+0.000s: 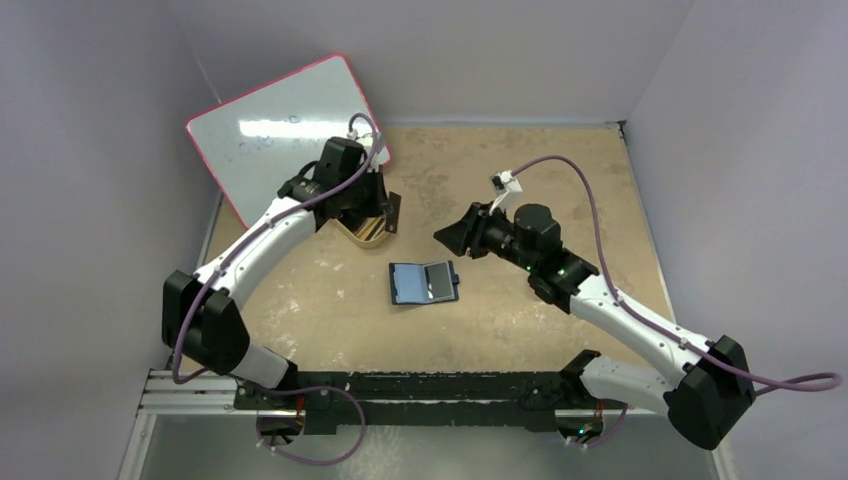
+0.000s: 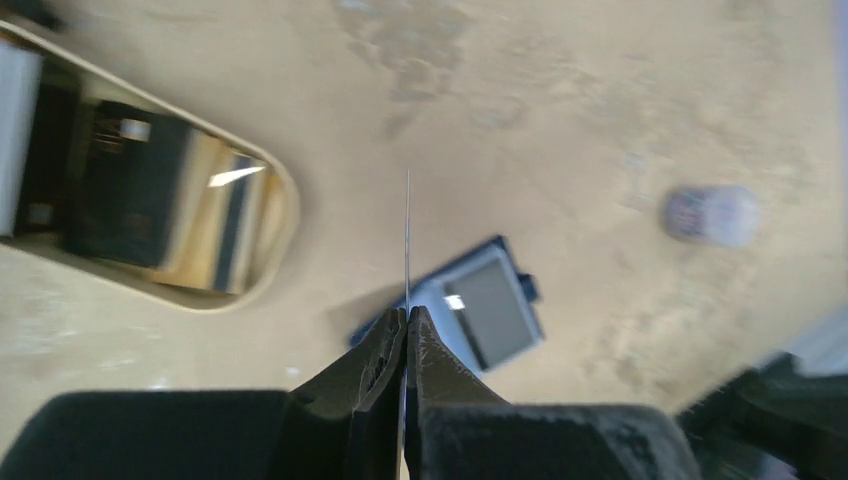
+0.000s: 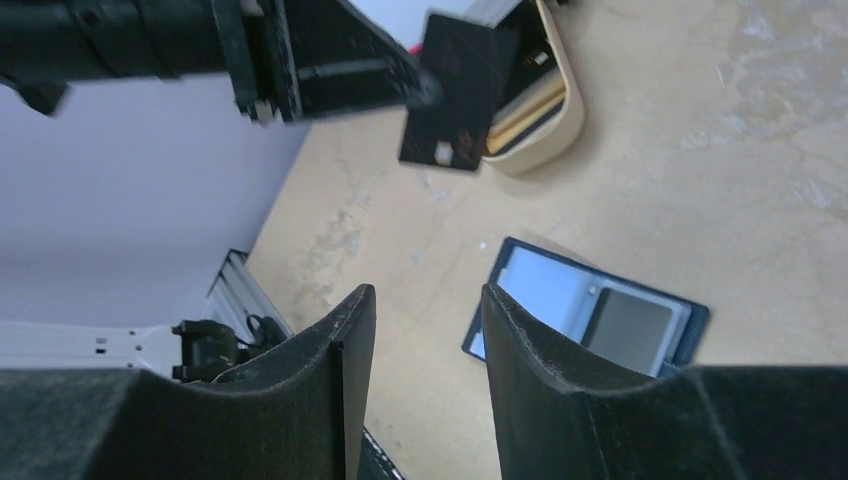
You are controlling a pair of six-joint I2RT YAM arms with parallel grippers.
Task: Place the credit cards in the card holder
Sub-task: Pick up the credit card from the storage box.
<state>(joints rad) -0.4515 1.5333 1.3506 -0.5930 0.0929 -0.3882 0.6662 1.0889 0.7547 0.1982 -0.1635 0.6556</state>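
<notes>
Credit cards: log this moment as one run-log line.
left gripper: shut on credit card | right gripper: open, empty | card holder: lying open

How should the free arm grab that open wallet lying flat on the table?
Probably by the tab on its right edge, with the open right gripper coming in low from the right. The wallet lies flat and open, too thin to pinch elsewhere, and that side faces the gripper.

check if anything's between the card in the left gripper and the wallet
Nothing visible. The left gripper is shut on the card beside the tin; only bare table lies between it and the open wallet. The right gripper hovers open off to the side, clear of that path.
</notes>
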